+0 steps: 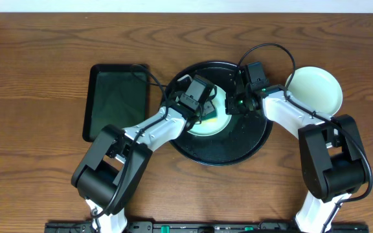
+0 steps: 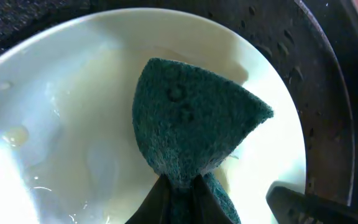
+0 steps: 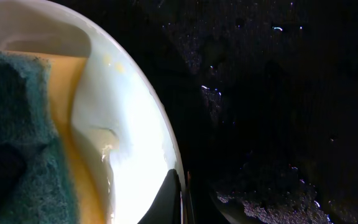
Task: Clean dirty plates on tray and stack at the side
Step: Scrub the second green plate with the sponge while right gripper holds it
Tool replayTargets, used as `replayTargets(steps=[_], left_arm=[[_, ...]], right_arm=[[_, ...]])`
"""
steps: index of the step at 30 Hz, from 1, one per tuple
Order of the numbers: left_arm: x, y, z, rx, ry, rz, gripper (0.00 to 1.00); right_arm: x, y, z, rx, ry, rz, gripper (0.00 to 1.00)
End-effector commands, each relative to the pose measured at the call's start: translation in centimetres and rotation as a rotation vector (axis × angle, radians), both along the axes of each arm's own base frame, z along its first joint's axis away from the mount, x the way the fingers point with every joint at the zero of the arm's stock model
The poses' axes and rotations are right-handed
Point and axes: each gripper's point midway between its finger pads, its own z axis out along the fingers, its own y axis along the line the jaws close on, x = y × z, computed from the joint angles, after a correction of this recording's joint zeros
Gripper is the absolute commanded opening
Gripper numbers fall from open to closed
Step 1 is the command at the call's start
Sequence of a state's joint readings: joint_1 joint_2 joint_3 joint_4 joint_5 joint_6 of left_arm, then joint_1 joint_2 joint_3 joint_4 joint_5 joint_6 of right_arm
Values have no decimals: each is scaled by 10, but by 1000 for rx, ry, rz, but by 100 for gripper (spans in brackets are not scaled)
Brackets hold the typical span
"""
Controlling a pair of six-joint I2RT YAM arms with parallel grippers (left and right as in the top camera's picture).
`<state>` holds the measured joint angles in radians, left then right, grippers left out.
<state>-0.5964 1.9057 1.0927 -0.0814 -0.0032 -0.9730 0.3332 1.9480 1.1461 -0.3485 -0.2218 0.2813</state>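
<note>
On the black tray (image 1: 238,152), the left end effector (image 1: 207,109) pinches a green sponge (image 2: 191,118) against a plate (image 2: 73,93) whose rim the right end effector (image 3: 188,196) grips.

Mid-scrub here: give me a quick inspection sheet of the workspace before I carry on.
Surface: wooden table, no spills seen.
Job's things: wet plate on black tray, yellowish spot remaining; mint plate on the table right of the tray.
Clutter: dark-green tray left of the black tray.
Grippers: left gripper shut on green sponge, pressed on the wet plate; right gripper pinching its rim.
Cables: black cable arcs over the black tray's far edge.
Surroundings: nothing seen.
</note>
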Motion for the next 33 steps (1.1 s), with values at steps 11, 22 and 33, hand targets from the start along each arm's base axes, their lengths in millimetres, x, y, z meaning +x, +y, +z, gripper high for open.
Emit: replayTargets(steps=[11, 22, 33], left_arm=[[5, 96, 14, 644, -119, -26, 8], [18, 112, 138, 595, -396, 117, 8], [-10, 195, 187, 600, -347, 259, 7]], right_arm=[[-18, -8, -31, -59, 87, -5, 1], [-10, -5, -9, -56, 18, 31, 1], [13, -26, 121, -296, -407, 118, 1]])
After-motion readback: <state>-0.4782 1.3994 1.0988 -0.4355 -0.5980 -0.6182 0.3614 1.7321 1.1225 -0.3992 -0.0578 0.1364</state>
